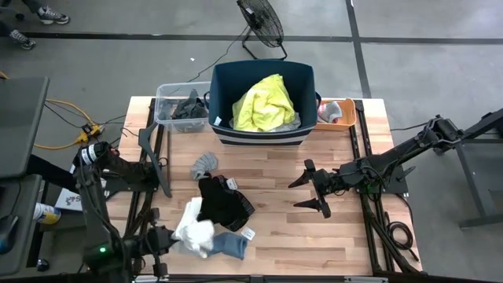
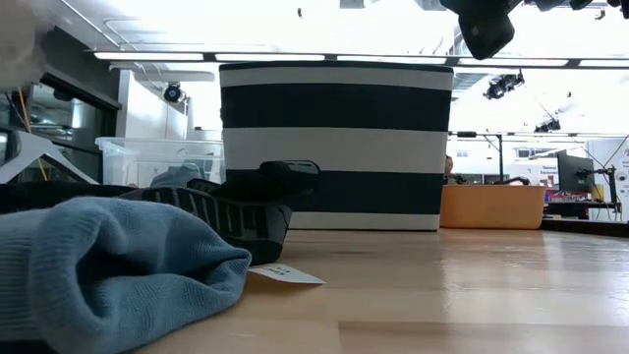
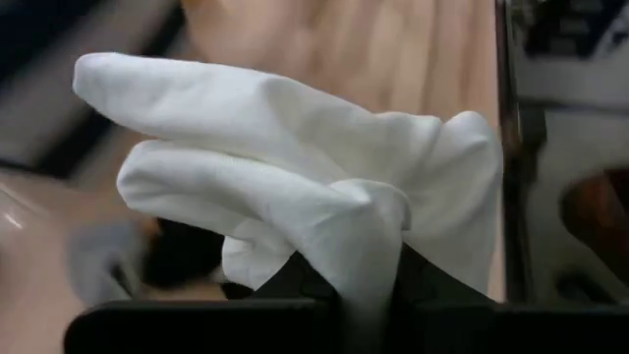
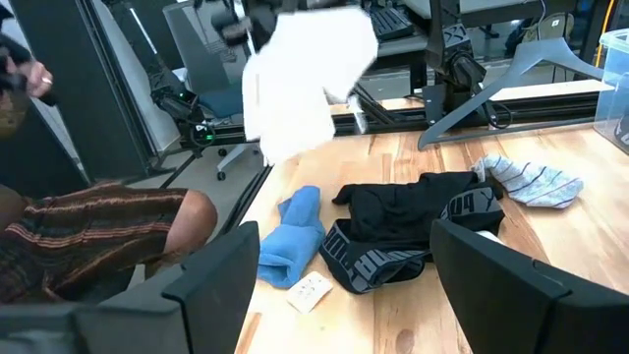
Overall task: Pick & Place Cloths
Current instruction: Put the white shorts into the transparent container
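Observation:
My left gripper [image 1: 167, 240] is near the table's near left corner, shut on a white cloth [image 1: 195, 233] that shows raised above the table in the right wrist view [image 4: 305, 79]. Beside the cloth, a blue sock [image 1: 233, 246] lies flat on the wood. A black garment [image 1: 224, 201] and a grey striped sock [image 1: 206, 163] lie farther in. A neon yellow shirt [image 1: 266, 104] sits in the navy tub [image 1: 263, 135]. My right gripper [image 1: 311, 191] hovers open right of the black garment, with nothing between its fingers. My left gripper pinches a bunched fold of the white cloth [image 3: 366, 258] between its two fingers, several layers together. The fingers come in from the table's left side, slanting down. The cloth [image 4: 287, 138] is lifted clear of the table and droops slack from the fingers.
A clear plastic bin [image 1: 163, 98] with grey clothes stands left of the tub, and a small orange tray [image 1: 346, 106] stands to its right. A white tag [image 4: 311, 288] lies by the blue sock. A person's patterned shorts show beyond the table's near left side. Bare wood lies at the near right.

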Available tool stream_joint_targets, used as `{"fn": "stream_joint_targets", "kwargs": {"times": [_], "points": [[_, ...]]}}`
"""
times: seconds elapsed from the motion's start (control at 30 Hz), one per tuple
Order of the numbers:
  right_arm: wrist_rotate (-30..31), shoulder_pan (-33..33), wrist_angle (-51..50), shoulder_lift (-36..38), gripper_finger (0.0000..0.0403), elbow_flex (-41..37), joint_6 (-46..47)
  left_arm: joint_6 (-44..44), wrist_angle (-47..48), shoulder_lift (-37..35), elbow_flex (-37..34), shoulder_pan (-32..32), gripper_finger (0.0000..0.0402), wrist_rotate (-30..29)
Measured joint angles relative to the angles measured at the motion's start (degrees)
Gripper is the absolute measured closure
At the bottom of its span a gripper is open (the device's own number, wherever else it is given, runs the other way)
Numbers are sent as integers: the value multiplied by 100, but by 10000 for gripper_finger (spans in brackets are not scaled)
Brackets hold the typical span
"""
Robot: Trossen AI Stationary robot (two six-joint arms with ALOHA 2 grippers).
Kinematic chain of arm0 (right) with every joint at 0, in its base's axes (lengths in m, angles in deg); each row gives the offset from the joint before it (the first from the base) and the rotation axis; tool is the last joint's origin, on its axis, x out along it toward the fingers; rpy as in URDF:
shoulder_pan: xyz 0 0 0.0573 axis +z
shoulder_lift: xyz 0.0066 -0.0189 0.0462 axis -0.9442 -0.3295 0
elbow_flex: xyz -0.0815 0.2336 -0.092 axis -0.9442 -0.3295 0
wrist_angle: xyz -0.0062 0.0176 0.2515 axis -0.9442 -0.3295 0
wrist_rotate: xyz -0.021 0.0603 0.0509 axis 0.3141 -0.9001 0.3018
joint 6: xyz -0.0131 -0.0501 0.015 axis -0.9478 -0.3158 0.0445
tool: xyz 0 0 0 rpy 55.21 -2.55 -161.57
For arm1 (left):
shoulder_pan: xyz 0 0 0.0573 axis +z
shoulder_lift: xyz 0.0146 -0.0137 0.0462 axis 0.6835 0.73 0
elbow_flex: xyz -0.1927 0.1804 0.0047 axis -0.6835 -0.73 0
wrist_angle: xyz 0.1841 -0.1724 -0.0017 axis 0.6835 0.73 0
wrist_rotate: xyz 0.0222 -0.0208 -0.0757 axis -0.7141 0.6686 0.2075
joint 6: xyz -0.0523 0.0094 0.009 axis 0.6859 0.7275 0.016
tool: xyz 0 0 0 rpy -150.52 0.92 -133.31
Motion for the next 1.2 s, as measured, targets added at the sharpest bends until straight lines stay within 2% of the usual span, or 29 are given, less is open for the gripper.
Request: {"fn": "stream_joint_targets", "kwargs": {"times": [0.17,0.27,0.63,0.77,1.0,1.2], "points": [[0,1,0,0,111,0,-1,-68,1129,-13,610,265,378,-778],[2,1,0,0,111,0,0,-1027,1037,-181,697,646,378,-1068],[0,1,-36,0,111,0,-1,-3201,1101,-639,1306,2693,378,-1571],[0,-1,-38,0,111,0,-1,-3752,1103,-814,1621,3376,378,-1946],[0,1,-39,0,111,0,-1,-4327,1097,-1156,1977,4549,378,-2236],[0,1,-39,0,111,0,0,-4455,1094,-1398,1995,5949,378,-2147]]}}
